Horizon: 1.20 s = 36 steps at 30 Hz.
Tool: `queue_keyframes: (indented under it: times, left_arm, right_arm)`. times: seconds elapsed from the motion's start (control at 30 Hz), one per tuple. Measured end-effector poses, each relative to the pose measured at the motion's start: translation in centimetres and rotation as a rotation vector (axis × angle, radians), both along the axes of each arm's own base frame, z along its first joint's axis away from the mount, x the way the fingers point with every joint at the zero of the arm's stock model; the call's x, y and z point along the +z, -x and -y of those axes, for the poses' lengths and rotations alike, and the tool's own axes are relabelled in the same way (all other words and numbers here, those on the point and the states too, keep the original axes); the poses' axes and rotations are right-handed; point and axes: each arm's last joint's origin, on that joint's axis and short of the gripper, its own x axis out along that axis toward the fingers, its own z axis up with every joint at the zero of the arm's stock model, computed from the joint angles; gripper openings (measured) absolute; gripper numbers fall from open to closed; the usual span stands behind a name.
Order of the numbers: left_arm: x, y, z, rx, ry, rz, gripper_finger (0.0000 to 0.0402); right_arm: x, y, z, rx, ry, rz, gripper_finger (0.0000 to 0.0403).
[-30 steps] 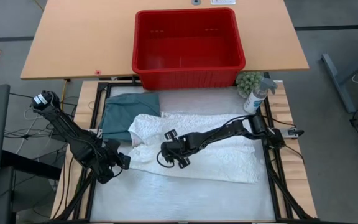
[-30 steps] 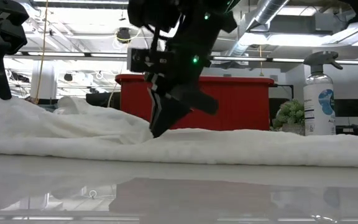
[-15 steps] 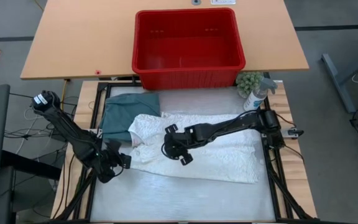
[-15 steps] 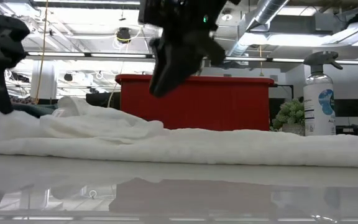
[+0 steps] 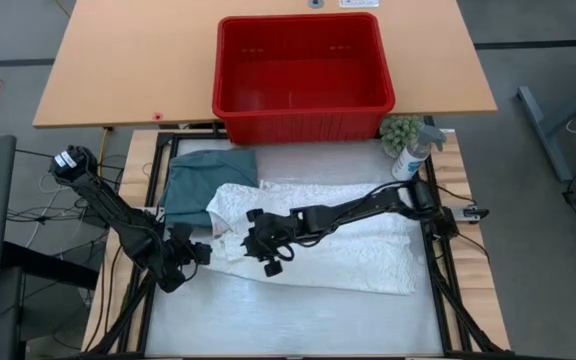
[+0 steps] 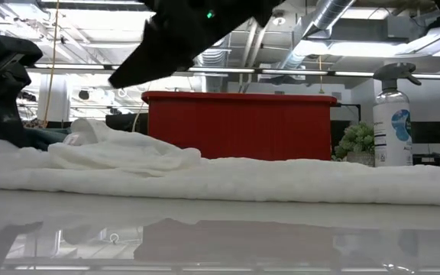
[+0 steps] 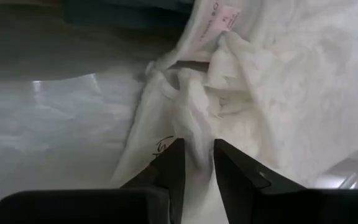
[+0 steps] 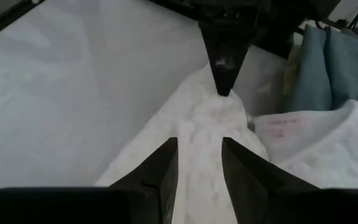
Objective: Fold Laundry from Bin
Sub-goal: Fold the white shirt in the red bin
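A white garment (image 5: 338, 245) lies spread across the table, its left end rumpled into a low heap (image 6: 121, 149). A dark teal garment (image 5: 203, 180) lies folded at the far left, its near edge under the white one. The red bin (image 5: 303, 125) stands beyond the table's far edge. My left gripper (image 5: 196, 250) is down at the white garment's near-left corner, open by a narrow gap (image 7: 197, 165). My right gripper (image 5: 263, 252) hangs open (image 8: 199, 168) above the garment's left part, touching nothing, and points at the left gripper (image 8: 224, 81). My left gripper comes slanting down from the table's left onto the white garment's near-left corner (image 8: 219, 102). A ridge of the cloth (image 7: 197, 146) stands in the narrow gap between its fingers; whether they still pinch it I cannot tell. The cloth lies slack on the table.
A spray bottle (image 5: 413, 155) and a small green plant (image 5: 400, 130) stand at the table's far right corner. The near strip of the table (image 5: 288, 320) bears no cloth. The black frame rails (image 5: 438, 270) run along both sides.
My right gripper has risen off the white garment, tipped closer to level and swung toward the table's left. The cloth it left stays in a low rumpled heap. My left gripper has sunk a little toward the garment's corner.
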Motion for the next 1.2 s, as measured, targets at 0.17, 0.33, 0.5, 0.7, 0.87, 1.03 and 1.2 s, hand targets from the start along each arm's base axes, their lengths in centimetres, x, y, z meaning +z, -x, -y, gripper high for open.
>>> queue_keyframes:
  times: [0.17, 0.33, 0.5, 0.7, 0.87, 1.03, 1.2]
  left_arm:
    - [0.1, -0.2, 0.2, -0.004, 0.024, 0.028, 0.0073]
    - [0.2, -0.3, 0.3, 0.0, 0.031, 0.042, 0.0073]
    - [0.2, -0.4, 0.4, 0.002, 0.037, 0.049, 0.0073]
    - [0.2, -0.4, 0.4, 0.003, 0.041, 0.055, 0.0073]
    - [0.3, -0.4, 0.4, 0.01, 0.033, 0.069, 0.0073]
    - [0.3, -0.5, 0.4, 0.012, 0.037, 0.078, 0.0073]
    - [0.3, -0.5, 0.5, 0.013, 0.04, 0.083, 0.0073]
  right_arm:
    - [-2.1, -1.1, 0.3, -0.054, 0.01, 0.017, 0.0147]
    - [-2.6, -1.9, 1.7, -0.097, 0.006, 0.076, 0.015]
    - [-4.3, -2.4, 3.3, -0.136, -0.009, 0.05, 0.0151]
    - [-6.1, -2.9, 3.7, -0.125, -0.019, 0.027, 0.0151]
    - [-6.3, -3.0, 4.4, -0.146, -0.041, 0.021, 0.0151]
    - [-7.2, -3.1, 4.5, -0.138, -0.054, -0.002, 0.0151]
    - [-8.1, -3.3, 4.2, -0.109, -0.08, -0.012, 0.0148]
